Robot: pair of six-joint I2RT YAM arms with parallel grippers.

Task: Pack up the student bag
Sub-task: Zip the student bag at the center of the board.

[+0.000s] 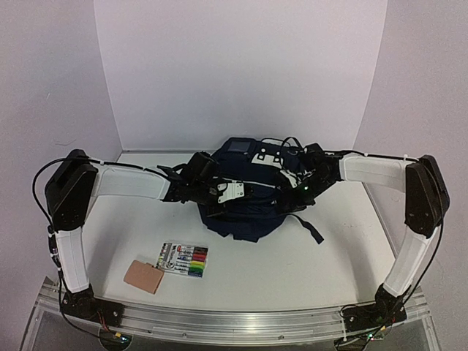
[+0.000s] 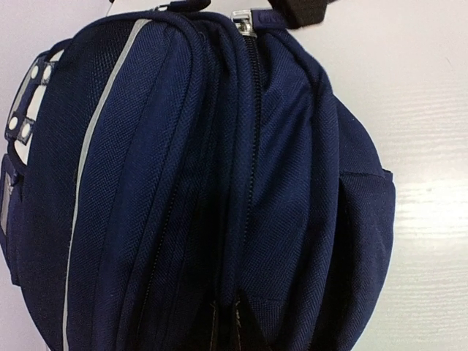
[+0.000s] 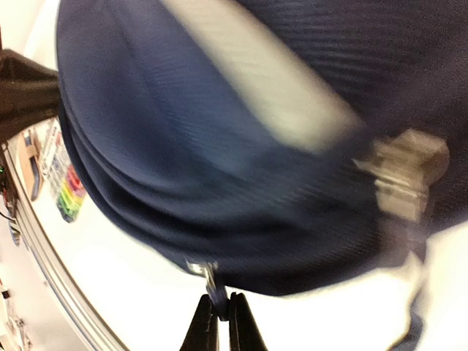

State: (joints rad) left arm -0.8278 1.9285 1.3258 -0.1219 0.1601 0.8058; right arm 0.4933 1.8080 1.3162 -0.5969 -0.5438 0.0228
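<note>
The right gripper [image 3: 218, 322] is at the bottom of its own view. Its fingers are pinched tight on the zip pull [image 3: 210, 281]. The left gripper [image 2: 225, 325], at the bottom middle of its view, is squeezed shut on the cloth of the bag [image 2: 183, 183] by the zip. I think it holds the bag steady so the zip can slide. From above, the bag lies mid-frame on the table [image 1: 307, 256]. The pens [image 1: 186, 259] lie lower left, not packed.
</note>
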